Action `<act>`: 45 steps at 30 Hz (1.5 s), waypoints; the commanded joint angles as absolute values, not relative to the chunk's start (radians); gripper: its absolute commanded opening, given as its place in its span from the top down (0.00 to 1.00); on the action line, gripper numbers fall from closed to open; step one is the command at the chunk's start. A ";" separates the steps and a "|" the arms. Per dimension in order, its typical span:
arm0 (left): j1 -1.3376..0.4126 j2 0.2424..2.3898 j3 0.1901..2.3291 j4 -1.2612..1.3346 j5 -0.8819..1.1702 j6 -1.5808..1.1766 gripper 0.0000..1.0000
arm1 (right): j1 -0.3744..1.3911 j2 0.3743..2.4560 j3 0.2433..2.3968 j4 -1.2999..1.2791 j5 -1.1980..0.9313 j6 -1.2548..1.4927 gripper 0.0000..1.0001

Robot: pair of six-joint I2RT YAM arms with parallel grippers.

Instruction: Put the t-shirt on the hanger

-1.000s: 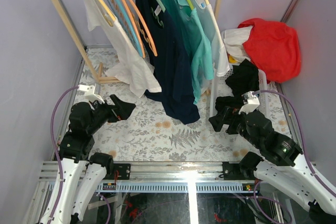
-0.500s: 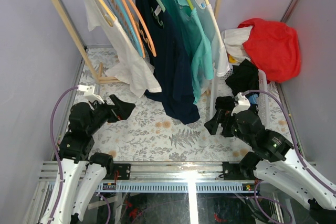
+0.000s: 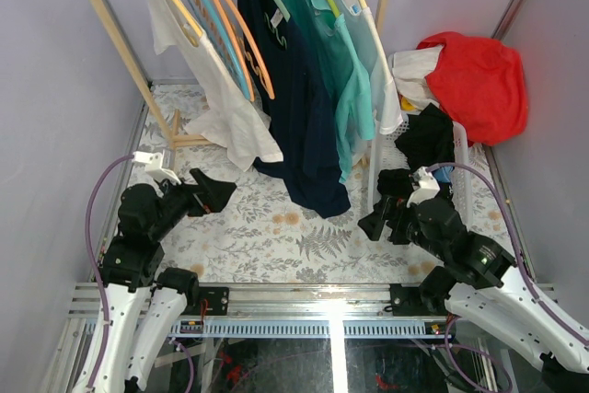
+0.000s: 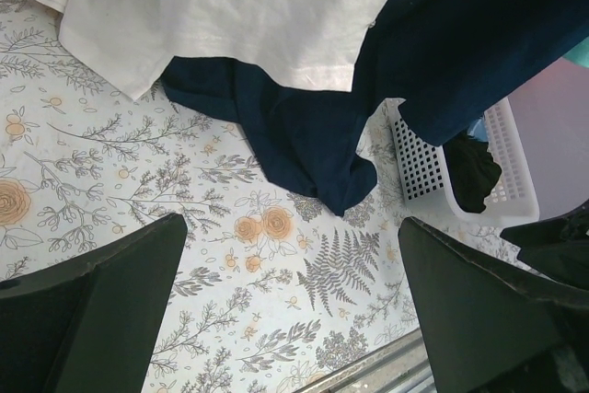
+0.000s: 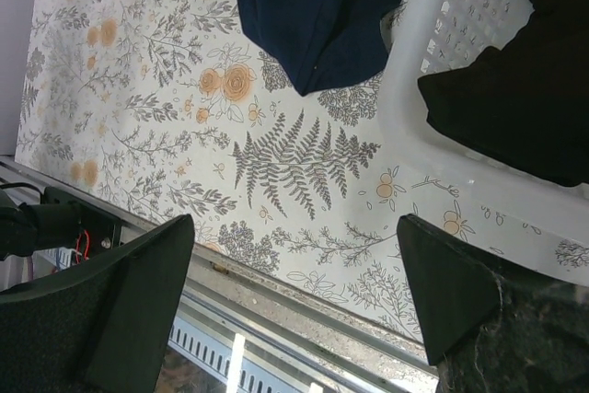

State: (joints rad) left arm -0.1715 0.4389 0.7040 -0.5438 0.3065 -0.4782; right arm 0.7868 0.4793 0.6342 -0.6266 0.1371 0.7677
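Right gripper (image 3: pixel 382 206) has edged leftward, jaws spread and empty like the left gripper (image 3: pixel 213 195), while the t-shirt (image 3: pixel 221 103) hangs on the hanger (image 3: pixel 183 14) at the left end of the rack (image 3: pixel 120 36), so hanging looks done and next it's just backing clear.
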 commanded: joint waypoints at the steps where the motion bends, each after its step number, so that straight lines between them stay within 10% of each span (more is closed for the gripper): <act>1: -0.187 0.409 0.698 -0.483 0.296 -0.484 0.00 | 0.782 0.484 0.622 -0.557 0.098 0.790 0.01; 45: -0.196 0.417 0.693 -0.480 0.295 -0.488 0.00 | 0.782 0.417 0.667 -0.626 0.109 0.799 0.01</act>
